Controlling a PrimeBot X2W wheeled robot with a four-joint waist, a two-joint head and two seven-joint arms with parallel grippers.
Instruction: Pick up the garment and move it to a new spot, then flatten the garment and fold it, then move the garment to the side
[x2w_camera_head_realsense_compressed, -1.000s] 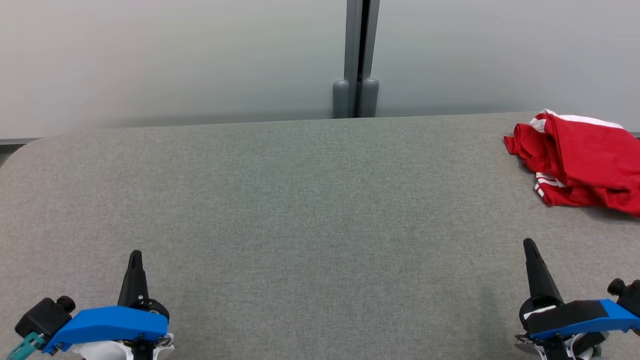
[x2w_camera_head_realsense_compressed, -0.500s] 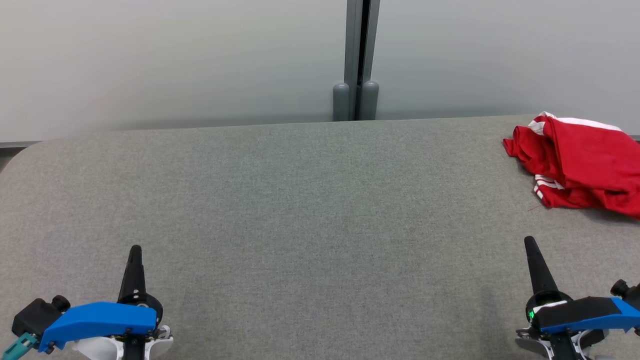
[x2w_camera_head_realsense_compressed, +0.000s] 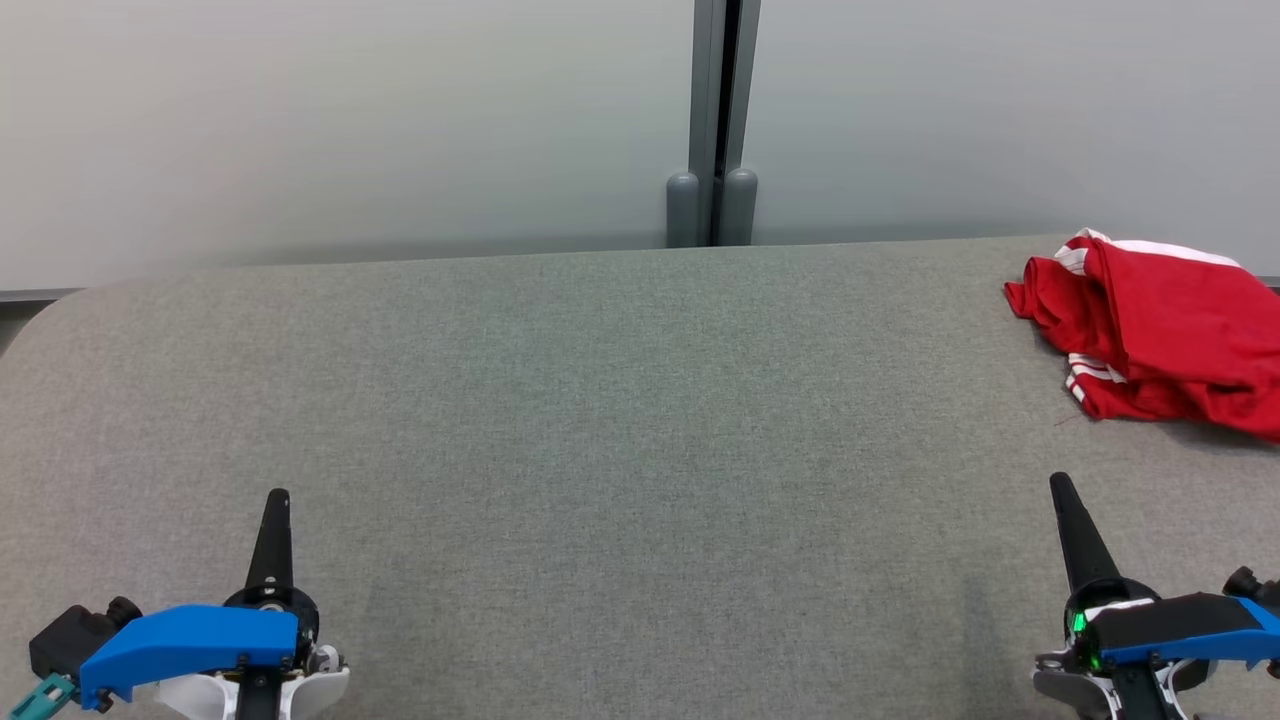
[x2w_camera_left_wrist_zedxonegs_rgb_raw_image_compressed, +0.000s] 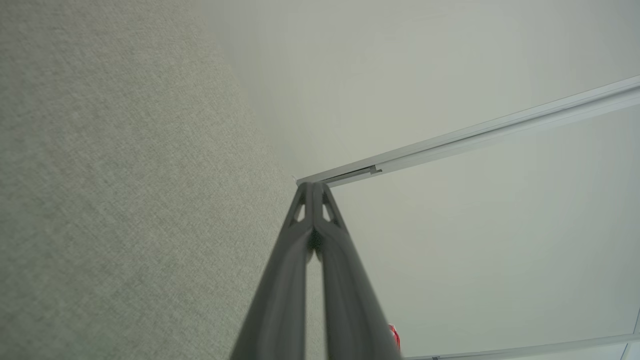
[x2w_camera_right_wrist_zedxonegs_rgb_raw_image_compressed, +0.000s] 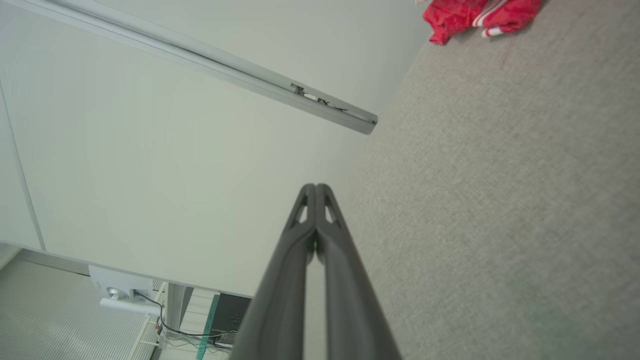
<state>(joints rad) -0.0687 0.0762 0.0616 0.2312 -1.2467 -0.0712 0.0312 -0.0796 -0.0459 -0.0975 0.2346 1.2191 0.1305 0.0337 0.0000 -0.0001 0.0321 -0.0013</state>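
The garment is a red piece with white stripes, lying crumpled at the far right of the grey fabric table; its right part runs off the head view. The right wrist view catches the garment at its top edge, and a red sliver of the garment shows low in the left wrist view. My left gripper rests at the lower left, shut and empty. At the lower right my right gripper is shut and empty too, some way in front of the garment. Both pairs of tips, left gripper and right gripper, are pressed together.
A pale partition wall stands right behind the table, with a grey post at its middle. The table's left corner is rounded. Broad bare fabric lies between the two grippers.
The whole head picture has shifted down slightly, so the camera moved. Both grippers sit nearly where they were in the frame, shut as before. The garment lies as before.
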